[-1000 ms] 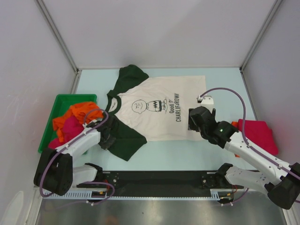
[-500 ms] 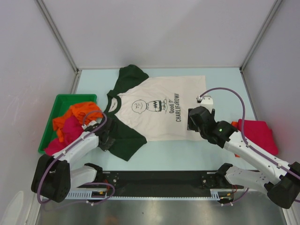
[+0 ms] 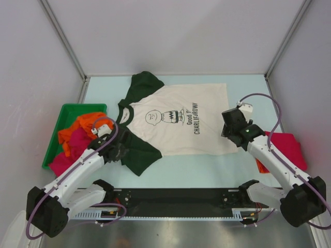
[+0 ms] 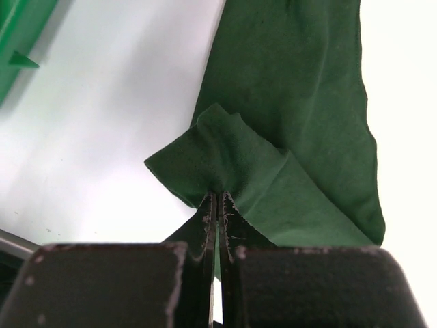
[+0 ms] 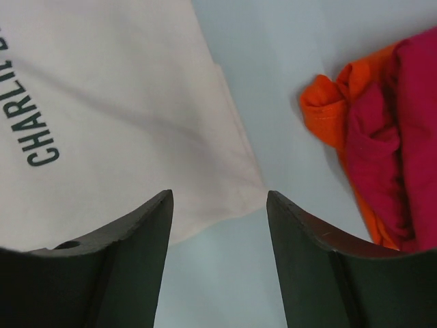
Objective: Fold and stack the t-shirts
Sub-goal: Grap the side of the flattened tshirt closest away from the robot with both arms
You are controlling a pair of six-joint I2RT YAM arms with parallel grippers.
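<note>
A cream t-shirt point(image 3: 176, 121) with dark green sleeves and a cartoon-face print lies flat on the table, collar toward the left. My left gripper point(image 3: 122, 153) point(image 4: 218, 198) is shut on a pinched fold of the near green sleeve point(image 3: 139, 155) point(image 4: 287, 102). Over the shirt's hem on the right, my right gripper point(image 3: 227, 130) point(image 5: 218, 198) is open, and the near hem corner point(image 5: 246, 184) shows between its fingers with nothing held. A crimson t-shirt point(image 3: 284, 147) point(image 5: 396, 137) lies on an orange one point(image 5: 328, 109) at the far right.
A green bin point(image 3: 59, 129) at the left holds crumpled orange point(image 3: 85, 126) and magenta point(image 3: 77, 142) t-shirts. The far green sleeve point(image 3: 145, 82) reaches toward the back wall. White walls close off the table on three sides.
The left gripper has lifted the pinched fold of the near sleeve. The right gripper has moved right and back, from over the shirt's body to its hem edge.
</note>
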